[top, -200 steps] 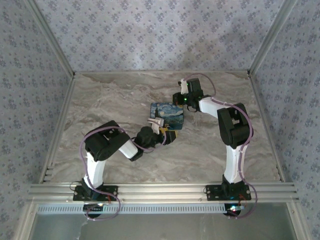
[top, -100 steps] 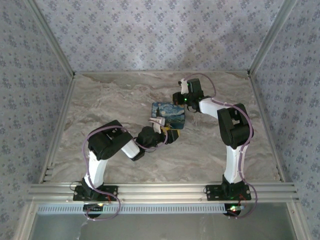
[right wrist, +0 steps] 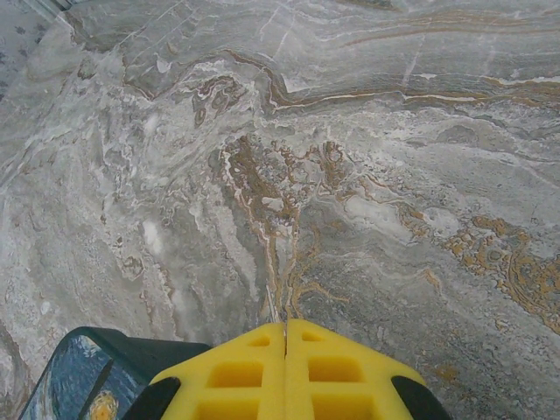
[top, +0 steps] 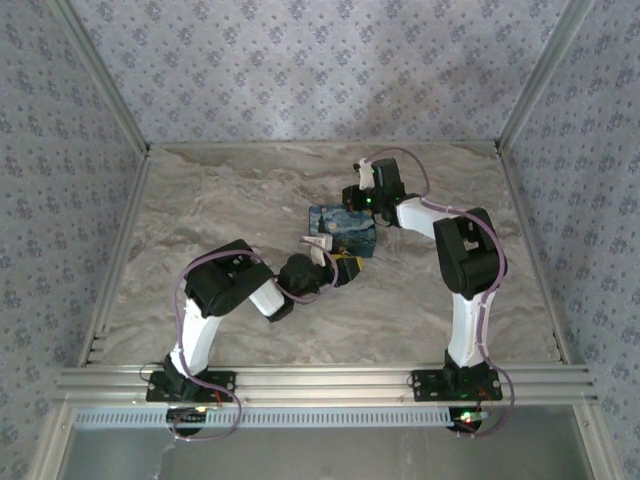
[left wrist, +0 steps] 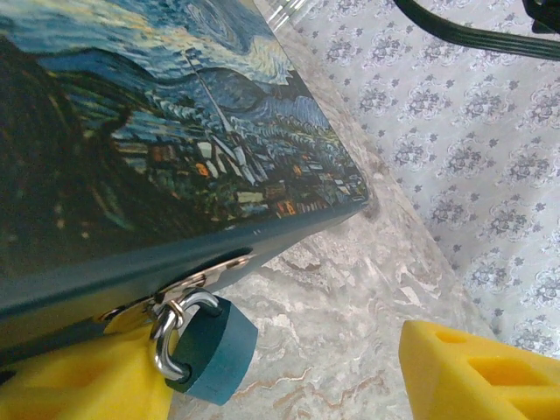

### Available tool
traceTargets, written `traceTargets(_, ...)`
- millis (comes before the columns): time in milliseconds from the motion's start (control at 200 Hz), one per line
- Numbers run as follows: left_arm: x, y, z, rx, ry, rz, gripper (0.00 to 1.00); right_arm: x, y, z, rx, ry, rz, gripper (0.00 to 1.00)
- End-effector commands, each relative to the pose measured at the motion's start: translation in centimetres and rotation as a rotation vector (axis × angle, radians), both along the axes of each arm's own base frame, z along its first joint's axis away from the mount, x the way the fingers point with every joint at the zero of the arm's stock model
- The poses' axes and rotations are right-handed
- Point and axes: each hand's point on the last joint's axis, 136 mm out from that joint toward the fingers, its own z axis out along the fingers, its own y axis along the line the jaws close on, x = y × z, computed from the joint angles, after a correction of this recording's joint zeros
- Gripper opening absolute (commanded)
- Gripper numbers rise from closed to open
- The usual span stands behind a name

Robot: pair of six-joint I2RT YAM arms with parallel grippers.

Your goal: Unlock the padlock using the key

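1. left gripper (left wrist: 280, 372): wide open; yellow pads (left wrist: 477, 372) well apart, gripping nothing; overhead it sits at the near side of the tin (top: 342, 228), low over the table (top: 220, 200).
2. padlock (left wrist: 208, 350): teal body, silver shackle; hangs tilted from the metal hasp (left wrist: 197, 280) on the tin's front edge; shackle looks closed through the hasp loop; it lies between the left gripper's pads, touching or just beside the pad at the lower left of the wrist view (cannot tell which), well apart from the other pad.
3. tin: lid with night-sky print, closed; stands mid-table on the marble top, between the two grippers.
4. right gripper (right wrist: 286, 328): yellow pads pressed flat together, one seam between them; at the far side of the tin, a tin corner just beside it; a thin pale sliver (right wrist: 271, 308) sticks out of the seam, too small to tell what it is.
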Motion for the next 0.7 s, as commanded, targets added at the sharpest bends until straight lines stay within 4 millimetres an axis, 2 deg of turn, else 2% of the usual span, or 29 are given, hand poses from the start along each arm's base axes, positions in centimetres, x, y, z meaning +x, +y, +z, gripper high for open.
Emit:
traceTargets(0,-1.0,0.0,-2.1,0.028,0.073,-0.019,0.67,-1.5,-0.3,-0.9,-0.026,0.050,0.009,0.00)
traceTargets(80,-1.1,-0.2,-2.5,0.035,0.109,-0.026,0.67,-1.2,-0.6,0.0,-0.027,0.034,0.000,0.00)
traceTargets(270,-1.3,0.4,-3.1,0.053,0.130,-0.013,0.67,-0.4,-2.3,3.7,-0.075,-0.035,-0.053,0.00)
traceTargets(445,-1.4,0.5,-3.3,0.059,0.139,-0.011,0.67,-0.4,-5.5,6.3,-0.151,-0.089,-0.169,0.00)
traceTargets(640,-1.5,0.7,-3.1,0.060,0.141,-0.014,0.67,-2.1,-10.3,6.1,-0.254,-0.056,-0.335,0.00)
traceTargets(655,-1.5,0.7,-3.1,0.061,0.140,-0.015,0.67,-2.8,-10.8,4.9,-0.272,-0.029,-0.342,0.00)
traceTargets(695,-1.5,0.8,-3.1,0.062,0.140,-0.015,0.67,-3.5,-11.7,4.2,-0.296,-0.008,-0.367,0.00)
